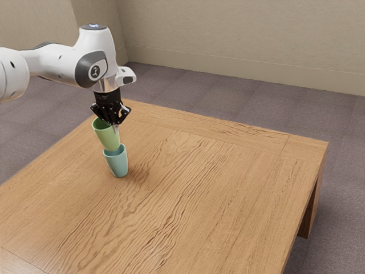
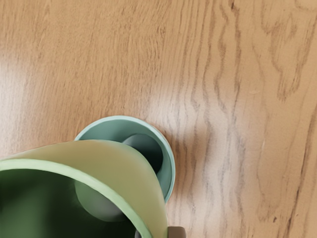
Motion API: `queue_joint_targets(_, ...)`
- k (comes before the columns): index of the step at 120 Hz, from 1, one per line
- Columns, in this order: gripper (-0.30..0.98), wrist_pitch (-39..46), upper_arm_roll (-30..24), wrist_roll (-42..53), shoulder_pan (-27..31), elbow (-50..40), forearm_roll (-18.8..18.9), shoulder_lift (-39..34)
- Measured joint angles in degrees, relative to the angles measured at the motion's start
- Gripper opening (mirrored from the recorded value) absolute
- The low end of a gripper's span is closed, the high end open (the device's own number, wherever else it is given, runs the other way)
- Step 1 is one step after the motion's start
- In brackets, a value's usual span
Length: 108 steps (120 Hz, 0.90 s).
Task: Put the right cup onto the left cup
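Arm (image 1: pixel 55 61) bent down — jaws pinching green cup (image 1: pixel 107 137).

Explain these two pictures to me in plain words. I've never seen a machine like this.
The machine is a single white robot arm, rendered by a simulator. At its end is a black pincer with two fingers, the part that grasps.

The exterior view is taken from the arm's side, so you see the arm, the wooden table and the carpeted floor. The wrist view comes from a camera on the arm's hand, looking down past what it holds.

The pincer grips the green cup by its wall, one finger inside and one outside. The blue-green cup stands on the table, open end up. The green one is held over its mouth, its base close to that rim; whether they touch, I cannot tell.
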Motion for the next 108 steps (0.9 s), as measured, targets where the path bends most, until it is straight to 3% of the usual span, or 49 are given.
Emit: queue_joint_targets(108, -0.1, 0.22, -0.04, 0.36, 0.27, 1.54, 0.15, 3.54)
